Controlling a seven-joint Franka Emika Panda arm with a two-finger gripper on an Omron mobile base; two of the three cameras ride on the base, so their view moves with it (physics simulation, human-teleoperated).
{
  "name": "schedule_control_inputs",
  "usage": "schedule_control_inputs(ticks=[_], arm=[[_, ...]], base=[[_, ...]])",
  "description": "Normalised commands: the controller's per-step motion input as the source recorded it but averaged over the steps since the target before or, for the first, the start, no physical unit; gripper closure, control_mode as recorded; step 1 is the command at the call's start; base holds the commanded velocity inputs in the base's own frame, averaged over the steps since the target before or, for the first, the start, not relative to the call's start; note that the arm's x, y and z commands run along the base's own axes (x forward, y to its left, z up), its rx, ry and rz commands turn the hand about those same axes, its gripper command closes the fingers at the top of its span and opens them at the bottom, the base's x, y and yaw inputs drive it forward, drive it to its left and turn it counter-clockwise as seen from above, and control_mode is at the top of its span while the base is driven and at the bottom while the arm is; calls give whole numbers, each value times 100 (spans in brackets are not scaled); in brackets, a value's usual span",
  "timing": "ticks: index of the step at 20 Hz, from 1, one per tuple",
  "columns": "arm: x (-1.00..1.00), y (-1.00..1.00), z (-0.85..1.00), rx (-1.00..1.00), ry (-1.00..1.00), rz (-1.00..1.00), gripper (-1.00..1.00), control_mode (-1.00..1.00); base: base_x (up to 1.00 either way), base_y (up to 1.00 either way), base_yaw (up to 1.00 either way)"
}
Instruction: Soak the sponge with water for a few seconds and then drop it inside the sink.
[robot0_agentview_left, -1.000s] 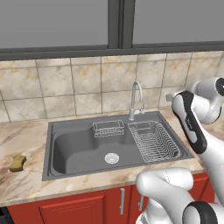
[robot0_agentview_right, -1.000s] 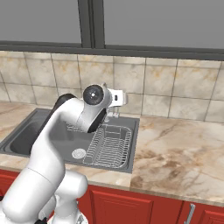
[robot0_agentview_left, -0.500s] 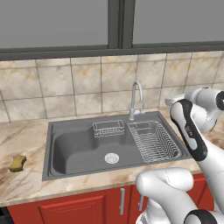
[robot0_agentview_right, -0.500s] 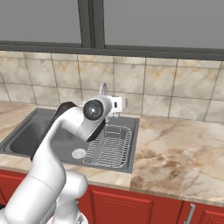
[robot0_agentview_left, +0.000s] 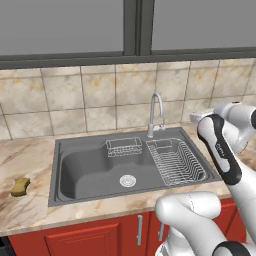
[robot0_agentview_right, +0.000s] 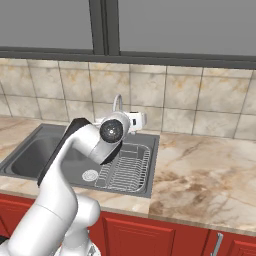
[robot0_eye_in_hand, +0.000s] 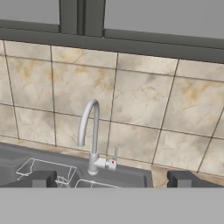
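We see the sponge (robot0_agentview_left: 20, 186) at the far left of the left base view, flat on the counter (robot0_agentview_left: 30, 210), well apart from the sink (robot0_agentview_left: 90, 170) and left of its rim. Nothing touches it. No water runs from the faucet (robot0_agentview_left: 156, 112); the spout is dry in all views.

The end effector (robot0_eye_in_hand: 111, 178) sits at the bottom of the hand view, fingertips (robot0_eye_in_hand: 40, 178) far apart, wide open, holding nothing. It looks at the faucet and the tiled wall. In the right base view the hand sits mid-frame by the faucet, above the dish rack (robot0_agentview_right: 125, 167). So the arm is on the opposite side of the sink from the sponge.

Our guess on handling: the sponge looks small, light and soft, and it likely squashes under the fingers. The pinched, wavy sides give a natural waist, so we'd grip across the narrow middle, from above, fingers on the two long sides. Dry, it should not slip much; wet, it gets heavier and slicker, so a firm squeeze matters. It's not fragile. Because it lies low on the counter, the fingers have to come down close to the surface.

The task looks barely begun: the sponge is not picked up, the tap is off, and the sink holds just the drain (robot0_agentview_left: 127, 180), a wire basket (robot0_agentview_left: 123, 147) and the dish rack.
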Motion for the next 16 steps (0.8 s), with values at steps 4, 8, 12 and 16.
schedule_control_inputs(ticks=[4, 8, 12, 16], arm=[[-2, -2, 0, 0, -2, 3, -100, -100], [-4, -4, 0, 0, -2, 3, -100, -100], [-5, 0, 0, 0, -1, 2, -100, -100], [-6, 0, 0, 0, 0, 6, -100, -100]], base=[[0, 0, 0], [0, 0, 0], [0, 0, 0], [0, 0, 0]])
